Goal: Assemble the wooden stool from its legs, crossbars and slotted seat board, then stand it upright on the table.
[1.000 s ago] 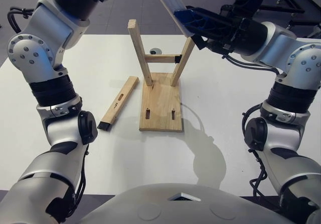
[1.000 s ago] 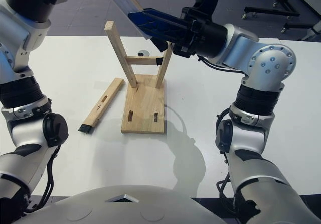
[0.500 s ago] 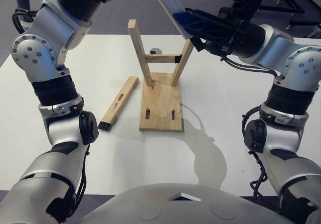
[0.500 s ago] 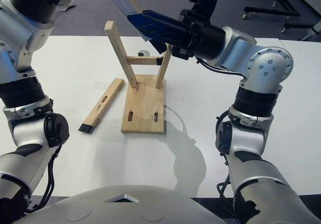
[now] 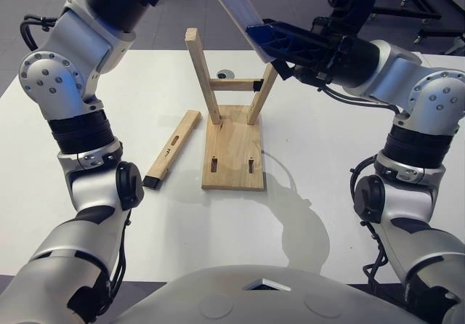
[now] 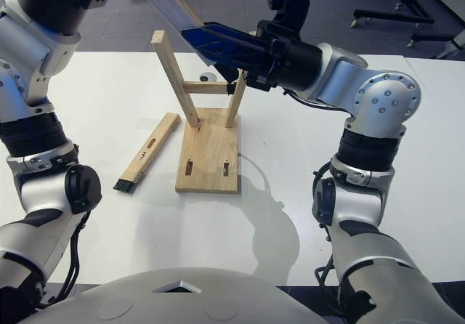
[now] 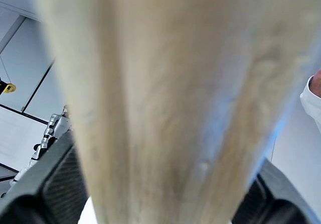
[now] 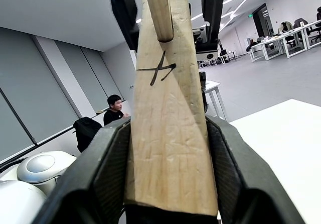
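1. Seat board (image 5: pixel 234 148) lies flat at the middle of the table (image 5: pixel 327 193). Two slots (image 5: pixel 215 164) at its 6 o'clock end stand open.
2. Loose leg (image 5: pixel 171 148) lies flat on the table just beside the board, at its 9 o'clock, dark-capped end nearest.
3. At the board's 12 o'clock end, two standing legs (image 5: pixel 203 73) sit in their slots, both tilted and joined by a crossbar (image 5: pixel 234 85).
4. Above them, at about 1 o'clock, the right gripper (image 5: pixel 270 39) is clenched on the lower end of a raised leg (image 5: pixel 232 6), well clear of the table.
5. Raised leg slants up toward 11 o'clock. The left gripper (image 7: pixel 165 194) clasps its upper part, with a dark finger on either side of the wood.
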